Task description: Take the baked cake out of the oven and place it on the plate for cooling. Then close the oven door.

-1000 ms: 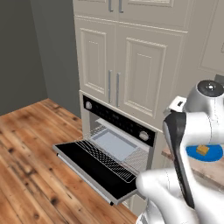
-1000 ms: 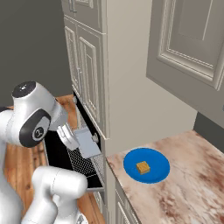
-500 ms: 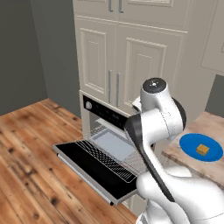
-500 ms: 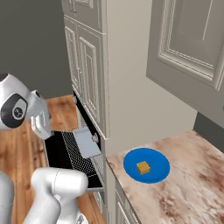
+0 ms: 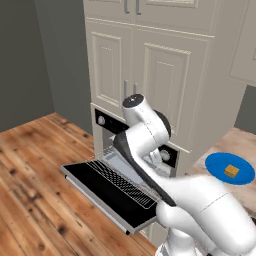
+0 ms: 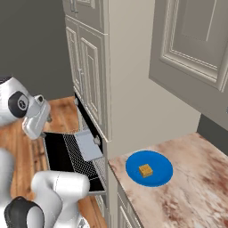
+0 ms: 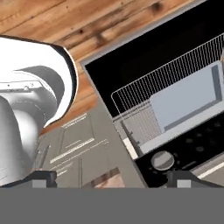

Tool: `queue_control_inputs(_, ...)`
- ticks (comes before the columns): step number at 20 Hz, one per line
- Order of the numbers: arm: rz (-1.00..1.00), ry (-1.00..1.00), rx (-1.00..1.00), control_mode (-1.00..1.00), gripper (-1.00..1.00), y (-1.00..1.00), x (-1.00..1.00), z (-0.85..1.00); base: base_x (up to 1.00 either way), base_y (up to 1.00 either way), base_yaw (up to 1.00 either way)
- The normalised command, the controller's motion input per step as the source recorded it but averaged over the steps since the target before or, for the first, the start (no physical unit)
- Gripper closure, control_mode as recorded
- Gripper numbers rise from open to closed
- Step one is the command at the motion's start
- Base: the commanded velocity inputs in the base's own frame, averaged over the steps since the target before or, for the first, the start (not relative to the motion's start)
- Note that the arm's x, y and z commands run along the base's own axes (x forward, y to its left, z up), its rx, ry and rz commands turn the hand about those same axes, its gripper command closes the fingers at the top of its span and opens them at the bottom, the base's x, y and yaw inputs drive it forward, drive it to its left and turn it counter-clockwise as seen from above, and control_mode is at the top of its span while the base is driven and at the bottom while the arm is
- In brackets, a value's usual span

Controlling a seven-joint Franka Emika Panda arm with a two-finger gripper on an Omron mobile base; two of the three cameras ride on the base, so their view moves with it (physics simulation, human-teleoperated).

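Resting on blue plate: orange-tan cake cube.

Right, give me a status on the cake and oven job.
Done: the baked cake sits on the plate on the counter. In hand: nothing; the gripper is open and empty, looking down over the oven. Left: the oven door hangs fully open, with the wire rack and grey baking tray pulled out over it, so closing remains.
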Motion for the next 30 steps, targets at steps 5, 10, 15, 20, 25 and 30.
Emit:
queue_control_inputs(5, -0.33, 0.00, 0.23, -1.00, -1.00, 0.18, 0.38, -0.53, 0.00, 0.00, 0.00)
queue_control_inputs(10, -0.28, -0.02, 0.23, -1.00, -1.00, 0.13, 0.24, -0.52, 0.00, 0.00, 0.00)
queue_control_inputs(15, -0.24, -0.07, 0.14, -1.00, -1.00, 0.16, 0.13, -0.67, 0.00, 0.00, 0.00)
queue_control_inputs(20, -0.23, -0.01, 0.02, -1.00, -1.00, 0.36, 0.27, -0.65, 0.00, 0.00, 0.00)
queue_control_inputs(25, -0.22, 0.00, 0.00, -1.00, -1.00, 0.50, 0.45, -0.54, 0.00, 0.00, 0.00)
queue_control_inputs(30, -0.21, 0.01, 0.00, -1.00, -1.00, 0.37, 0.65, -0.46, 0.00, 0.00, 0.00)
